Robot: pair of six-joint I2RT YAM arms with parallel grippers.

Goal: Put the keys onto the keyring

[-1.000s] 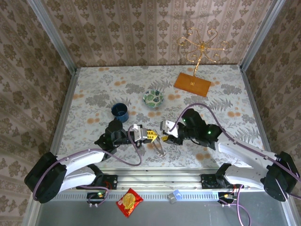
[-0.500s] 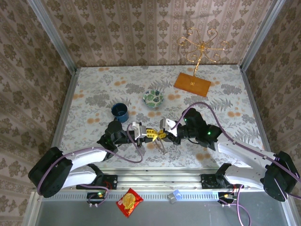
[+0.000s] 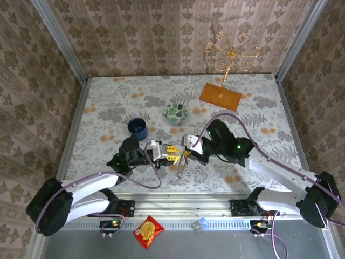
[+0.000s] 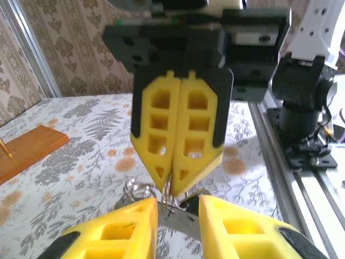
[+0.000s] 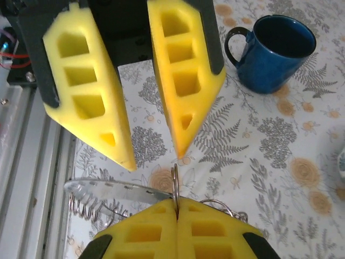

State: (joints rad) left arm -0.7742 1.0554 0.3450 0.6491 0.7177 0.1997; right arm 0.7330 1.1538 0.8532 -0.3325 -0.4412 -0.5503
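You are pinching the keyring (image 5: 175, 179) with your right gripper (image 5: 177, 204). Its yellow pads are pressing flat together, and the thin ring is standing edge-on out of the seam between them. The left wrist view is showing the same grip from the front, with the right gripper (image 4: 171, 183) closed to a point on the ring (image 4: 167, 190).

Your left gripper (image 5: 153, 157) is facing it tip to tip with its two fingers standing a narrow way apart. Nothing is sitting between them (not gripping). In its own camera the left gripper (image 4: 178, 203) is framing the ring through that gap.

A long flat strip of the keyring is lying out sideways just under the ring, right beside it. A small wire coil (image 5: 81, 206) is hanging near the strip's far end.

From above, the left gripper (image 3: 173, 152) and right gripper (image 3: 187, 154) are meeting over the near middle of the floral table (image 3: 108, 108). A grey metal piece (image 3: 181, 167) is dangling below the meeting point. The blue mug (image 3: 137, 128) is standing near the left gripper, and the patterned bowl (image 3: 176, 112) is sitting farther back, well apart.
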